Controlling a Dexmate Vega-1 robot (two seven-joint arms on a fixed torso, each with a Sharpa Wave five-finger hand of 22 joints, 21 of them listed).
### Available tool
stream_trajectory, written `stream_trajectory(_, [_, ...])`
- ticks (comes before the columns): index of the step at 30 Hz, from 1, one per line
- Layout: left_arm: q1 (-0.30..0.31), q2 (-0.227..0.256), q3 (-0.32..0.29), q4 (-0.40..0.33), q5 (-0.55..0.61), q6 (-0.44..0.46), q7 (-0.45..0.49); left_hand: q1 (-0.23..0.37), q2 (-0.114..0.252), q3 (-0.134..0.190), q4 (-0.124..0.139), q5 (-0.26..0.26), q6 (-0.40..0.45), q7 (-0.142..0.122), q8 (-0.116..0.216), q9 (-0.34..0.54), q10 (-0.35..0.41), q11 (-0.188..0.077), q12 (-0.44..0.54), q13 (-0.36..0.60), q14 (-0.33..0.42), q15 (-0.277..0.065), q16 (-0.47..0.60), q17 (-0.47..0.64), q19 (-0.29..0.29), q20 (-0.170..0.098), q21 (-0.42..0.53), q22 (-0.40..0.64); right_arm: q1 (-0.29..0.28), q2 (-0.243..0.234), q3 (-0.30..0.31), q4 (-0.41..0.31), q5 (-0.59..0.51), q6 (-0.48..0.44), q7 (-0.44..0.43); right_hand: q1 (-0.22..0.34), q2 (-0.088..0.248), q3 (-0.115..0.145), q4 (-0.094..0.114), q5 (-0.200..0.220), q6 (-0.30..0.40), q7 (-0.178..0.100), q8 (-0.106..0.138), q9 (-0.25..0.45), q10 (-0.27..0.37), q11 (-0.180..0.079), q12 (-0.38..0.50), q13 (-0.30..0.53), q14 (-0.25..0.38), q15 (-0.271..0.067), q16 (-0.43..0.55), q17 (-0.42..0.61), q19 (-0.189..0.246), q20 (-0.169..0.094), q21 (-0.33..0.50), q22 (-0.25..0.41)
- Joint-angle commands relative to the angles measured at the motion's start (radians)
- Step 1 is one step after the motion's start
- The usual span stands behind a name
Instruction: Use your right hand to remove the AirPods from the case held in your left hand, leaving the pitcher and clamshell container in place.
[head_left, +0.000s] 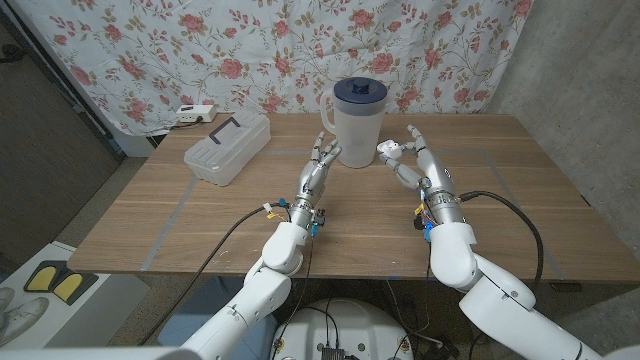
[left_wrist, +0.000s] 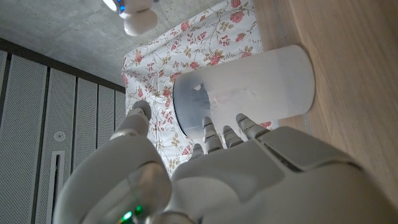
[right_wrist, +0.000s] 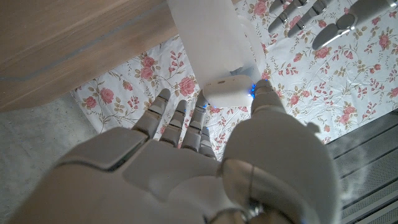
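Note:
A white AirPods case (head_left: 390, 150) (right_wrist: 227, 93) is pinched between the thumb and fingers of my right hand (head_left: 415, 162) (right_wrist: 205, 155), just right of the pitcher. The case looks closed. The translucent pitcher (head_left: 358, 125) (left_wrist: 249, 87) (right_wrist: 208, 43) with a dark blue lid stands at the table's far middle. My left hand (head_left: 318, 172) (left_wrist: 205, 168) is raised just left of the pitcher's base, fingers spread toward it and holding nothing. The left hand's fingers (right_wrist: 298, 15) also show in the right wrist view, beyond the case.
A clear clamshell container (head_left: 228, 147) with a dark mark on its lid lies at the table's far left. A white power strip (head_left: 192, 113) sits behind it on the table. A floral curtain (head_left: 450, 50) hangs behind. The wooden table (head_left: 540, 220) has bare wood in front.

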Motion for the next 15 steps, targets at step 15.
stream_trajectory(15, [0.023, -0.097, 0.036, 0.027, 0.164, -0.027, 0.055, 0.148, -0.030, 0.025, 0.000, -0.006, -0.274, 0.028, 0.030, 0.005, 0.151, -0.075, 0.053, 0.018, 0.025, -0.021, 0.014, 0.002, 0.005, 0.003, 0.002, 0.003, -0.006, 0.045, 0.019, 0.005, 0.104, 0.084, -0.026, 0.011, 0.002, 0.006, -0.001, 0.012, 0.007, -0.001, 0.000, 0.002, 0.046, -0.040, 0.006, 0.003, 0.004, -0.031, 0.004, 0.006, -0.003, 0.006, -0.004, 0.002])
